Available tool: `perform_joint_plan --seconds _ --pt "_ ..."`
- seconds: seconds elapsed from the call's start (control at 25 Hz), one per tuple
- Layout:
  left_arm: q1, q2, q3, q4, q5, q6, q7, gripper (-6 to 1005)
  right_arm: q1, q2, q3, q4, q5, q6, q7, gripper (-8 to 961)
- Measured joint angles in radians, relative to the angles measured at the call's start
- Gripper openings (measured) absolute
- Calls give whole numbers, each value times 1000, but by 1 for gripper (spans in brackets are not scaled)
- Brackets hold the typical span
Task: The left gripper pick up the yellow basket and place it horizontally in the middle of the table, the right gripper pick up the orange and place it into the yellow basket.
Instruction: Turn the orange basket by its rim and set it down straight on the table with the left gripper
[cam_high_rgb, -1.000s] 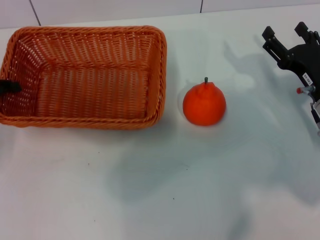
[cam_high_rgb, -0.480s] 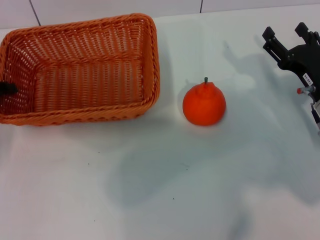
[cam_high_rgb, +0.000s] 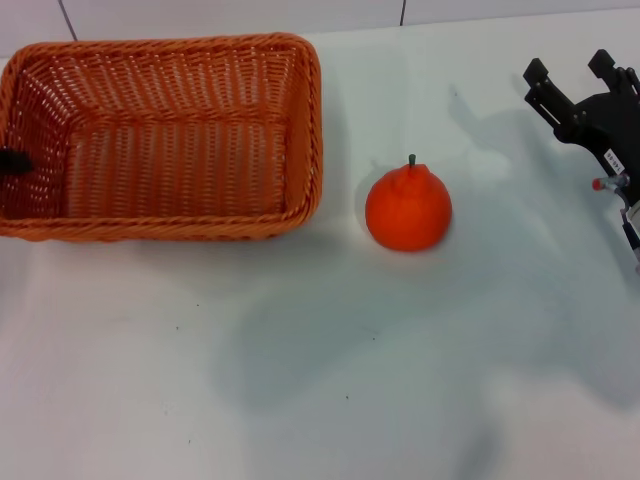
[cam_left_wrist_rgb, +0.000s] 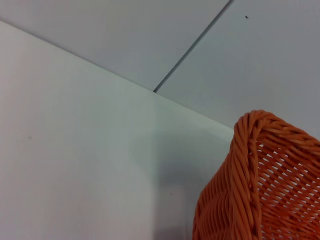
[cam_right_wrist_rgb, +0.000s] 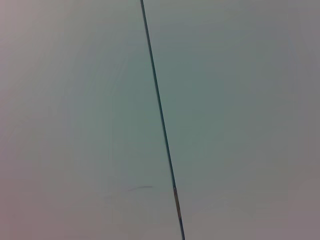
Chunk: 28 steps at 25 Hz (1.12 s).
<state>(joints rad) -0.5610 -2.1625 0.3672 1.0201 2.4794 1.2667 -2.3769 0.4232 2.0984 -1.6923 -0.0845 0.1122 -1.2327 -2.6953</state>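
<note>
The basket (cam_high_rgb: 165, 135), orange-brown wicker, sits at the far left of the white table, long side across the head view. A black fingertip of my left gripper (cam_high_rgb: 12, 160) shows inside the basket's left wall, gripping that wall. One basket corner fills part of the left wrist view (cam_left_wrist_rgb: 250, 190). The orange (cam_high_rgb: 408, 207) stands upright on the table to the right of the basket, apart from it. My right gripper (cam_high_rgb: 569, 68) is open and empty at the far right, apart from the orange.
The white table (cam_high_rgb: 330, 380) stretches in front of the basket and the orange. A pale wall with dark seams (cam_high_rgb: 403, 12) runs along the table's far edge. The right wrist view shows only a plain surface with one dark seam (cam_right_wrist_rgb: 161, 120).
The basket has shifted away from me and turned, and now lies square to the table's far edge. The orange and the right gripper have not moved.
</note>
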Motion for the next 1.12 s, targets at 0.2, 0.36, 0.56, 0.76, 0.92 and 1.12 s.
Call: perform_joint_plan --seconds 0.2,0.36,0.56,0.76,0.92,1.12 --pt "3 0 18 21 -2 -3 -17 192 -2 0 0 -1 0 1 0 924" --pt "10 -1 39 34 -2 -10 -30 199 -2 0 0 -1 0 1 0 922" --pt "12 -1 58 39 -4 -10 -34 207 -3 0 0 -1 0 1 0 920" --pt "18 0 98 60 -4 -7 -35 216 -4 0 -1 -1 0 1 0 918" --pt "20 -1 104 64 -16 -9 -37 222 -2 0 -2 -1 0 1 0 916" --pt "25 -1 100 71 -32 -16 -37 302 -1 0 -3 -1 0 1 0 914"
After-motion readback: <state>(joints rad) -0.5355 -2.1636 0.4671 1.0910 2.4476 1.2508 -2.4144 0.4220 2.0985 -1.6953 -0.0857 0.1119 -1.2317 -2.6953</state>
